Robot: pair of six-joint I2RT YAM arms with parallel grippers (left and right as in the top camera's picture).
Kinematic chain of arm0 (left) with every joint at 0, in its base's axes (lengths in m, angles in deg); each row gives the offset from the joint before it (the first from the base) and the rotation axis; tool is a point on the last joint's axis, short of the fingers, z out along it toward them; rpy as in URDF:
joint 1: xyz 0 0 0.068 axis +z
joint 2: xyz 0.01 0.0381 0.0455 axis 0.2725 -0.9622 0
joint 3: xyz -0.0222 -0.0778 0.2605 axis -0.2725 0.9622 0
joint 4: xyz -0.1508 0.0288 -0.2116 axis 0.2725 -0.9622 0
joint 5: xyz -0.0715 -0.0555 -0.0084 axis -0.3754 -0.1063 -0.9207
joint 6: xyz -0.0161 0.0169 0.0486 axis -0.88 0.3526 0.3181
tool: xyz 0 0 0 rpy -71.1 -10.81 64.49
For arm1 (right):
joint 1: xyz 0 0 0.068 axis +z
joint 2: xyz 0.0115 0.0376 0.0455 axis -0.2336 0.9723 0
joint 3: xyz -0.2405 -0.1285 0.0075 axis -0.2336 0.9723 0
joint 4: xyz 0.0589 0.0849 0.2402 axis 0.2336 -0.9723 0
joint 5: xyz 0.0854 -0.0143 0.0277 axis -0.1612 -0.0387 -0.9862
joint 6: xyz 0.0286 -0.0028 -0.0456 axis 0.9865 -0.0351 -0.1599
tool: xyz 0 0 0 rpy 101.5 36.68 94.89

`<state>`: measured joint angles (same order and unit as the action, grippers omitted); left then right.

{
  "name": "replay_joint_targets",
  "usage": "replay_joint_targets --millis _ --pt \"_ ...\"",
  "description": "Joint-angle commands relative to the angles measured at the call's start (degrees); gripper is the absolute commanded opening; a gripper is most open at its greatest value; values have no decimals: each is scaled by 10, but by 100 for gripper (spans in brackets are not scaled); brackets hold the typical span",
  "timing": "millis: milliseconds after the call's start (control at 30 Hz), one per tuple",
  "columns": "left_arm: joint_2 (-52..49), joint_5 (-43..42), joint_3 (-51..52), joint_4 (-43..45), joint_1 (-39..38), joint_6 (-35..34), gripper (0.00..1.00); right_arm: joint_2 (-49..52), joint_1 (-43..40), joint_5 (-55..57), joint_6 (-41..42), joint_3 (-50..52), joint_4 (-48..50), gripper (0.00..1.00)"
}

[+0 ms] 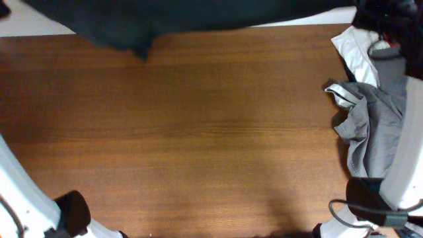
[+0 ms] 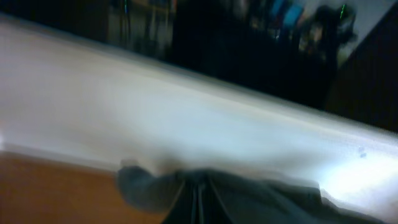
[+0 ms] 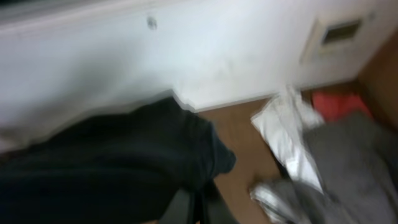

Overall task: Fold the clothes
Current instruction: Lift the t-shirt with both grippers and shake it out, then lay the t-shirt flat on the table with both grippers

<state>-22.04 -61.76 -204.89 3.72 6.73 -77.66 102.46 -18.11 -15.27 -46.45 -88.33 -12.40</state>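
On the left, the left gripper [image 2: 199, 202] has its jaws drawn together with a fold of dark cloth between them. That wrist view is smeared, so the hold looks like a pinch on an edge of the fabric rather than a deep bite. The black T-shirt [image 1: 165, 16] hangs in the air over the far edge of the table [image 1: 198, 132], spread across most of its width, with one corner drooping above the wood at the left. The lettering is not visible. The wide middle of the table is where the shirt should end up. On the right, the right gripper [image 3: 196, 208] is likewise closed, with the dark cloth gathered just above its fingertips. Just beside it, on the right side of the table, sit the white garment [image 1: 357, 49] and below it the grey garment [image 1: 377, 132]. The step in hand looks like spreading the shirt flat before any fold. To do it well, hold both grips at one height and far enough apart that the held edge is taut. Draw the shirt toward the near side so the body trails out smooth. Keep the right hand inside the line of the grey heap so that nothing there gets snagged or dragged along.
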Motion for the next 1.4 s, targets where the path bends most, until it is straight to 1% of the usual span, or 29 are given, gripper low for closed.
replay_joint_targets --millis 0,33,100,167,267,400,500,567,633,700,767,867,1033,1200,1367 --pt "-34 -6 27 -107 -24 46 0 29 2 12 4 22 -68 4" --pt "-42 -6 43 -144 -36 70 0 36 2 12 4 37 -97 4" --pt "-56 -3 74 -191 -56 110 0 48 2 15 4 62 -127 4" --pt "-73 6 118 -228 -76 126 0 60 2 18 3 101 -151 4" --pt "-93 13 196 -260 -96 150 0 69 2 19 -12 190 -164 4" --pt "-103 24 314 -282 -104 182 0 69 1 19 -15 329 -149 4" --pt "-103 89 386 -294 -103 179 0 69 0 19 -15 416 -132 4" --pt "-103 106 428 -297 -100 167 0 69 0 19 -14 461 -119 4" --pt "-103 131 466 -297 -93 158 0 69 0 19 -15 498 -108 4" --pt "-99 171 494 -292 -85 132 0 68 0 19 -15 520 -100 4" --pt "-91 192 520 -279 -73 111 0 67 0 19 -14 538 -96 4" --pt "-58 193 578 -239 -45 100 1 53 0 19 -9 569 -85 4" --pt "4 183 659 -195 -9 87 0 16 0 19 7 609 -73 4" --pt "82 182 731 -165 21 74 0 -51 -2 19 11 668 -59 4" --pt "153 183 753 -159 43 55 0 -131 -25 19 17 729 -50 4"
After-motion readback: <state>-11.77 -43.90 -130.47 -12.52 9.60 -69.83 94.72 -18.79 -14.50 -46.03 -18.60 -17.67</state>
